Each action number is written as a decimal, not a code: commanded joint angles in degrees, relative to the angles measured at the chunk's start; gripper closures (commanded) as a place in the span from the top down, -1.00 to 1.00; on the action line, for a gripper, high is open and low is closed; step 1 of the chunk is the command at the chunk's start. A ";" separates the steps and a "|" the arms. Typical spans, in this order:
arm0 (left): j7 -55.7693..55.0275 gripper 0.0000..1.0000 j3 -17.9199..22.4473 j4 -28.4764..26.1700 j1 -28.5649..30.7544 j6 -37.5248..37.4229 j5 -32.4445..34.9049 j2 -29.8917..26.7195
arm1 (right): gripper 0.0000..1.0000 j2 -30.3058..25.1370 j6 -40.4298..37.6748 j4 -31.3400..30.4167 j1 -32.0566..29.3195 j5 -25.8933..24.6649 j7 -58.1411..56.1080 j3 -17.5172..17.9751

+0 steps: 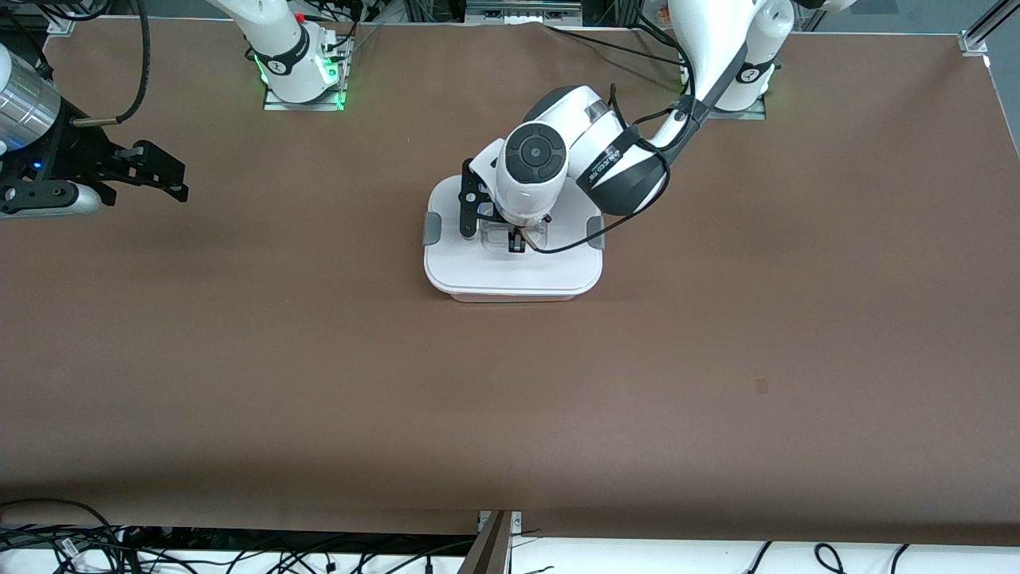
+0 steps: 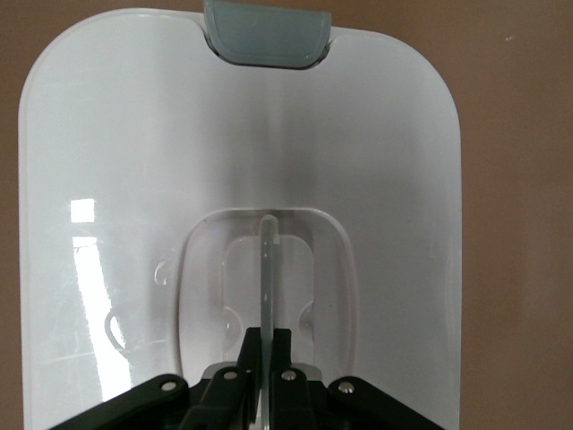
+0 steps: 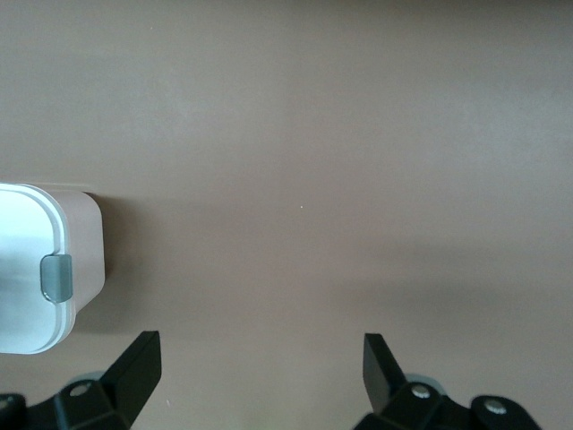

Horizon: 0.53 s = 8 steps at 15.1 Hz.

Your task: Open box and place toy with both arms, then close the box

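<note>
Left gripper (image 2: 266, 381) is clamped on the lid's clear handle (image 2: 267, 269) at frame centre; right gripper (image 3: 260, 358) waits wide open, upper left, holding nothing; the box (image 1: 512, 296) shows only as a sliver under its lid (image 1: 510, 267).

We count one box (image 1: 513, 271) on the table (image 1: 717, 359), and it carries one white lid (image 2: 394, 179). On that lid we count two grey clips, one at the end toward the right arm (image 1: 431, 229) (image 1: 594, 232) and one at the end toward the left arm, and one clear handle (image 2: 269, 269) at its centre. We count two white arms, the left arm (image 1: 637, 151) and the right arm (image 1: 271, 32), each with one black gripper, so two in all: the left gripper (image 1: 516, 241) and the right gripper (image 1: 147, 171). We see no toy in any view, so our count for it is none
</note>
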 commanded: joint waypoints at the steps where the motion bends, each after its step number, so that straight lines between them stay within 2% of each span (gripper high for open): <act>1: -0.97 -1.00 0.09 -0.77 0.11 -1.67 0.89 -0.36 | 1.00 -0.27 0.38 -0.22 0.30 -0.65 -0.63 -0.09; 8: -2.73 -1.00 0.09 -1.03 -0.42 -1.59 1.33 0.52 | 1.00 -0.35 0.29 -0.31 0.21 -0.47 1.13 -0.09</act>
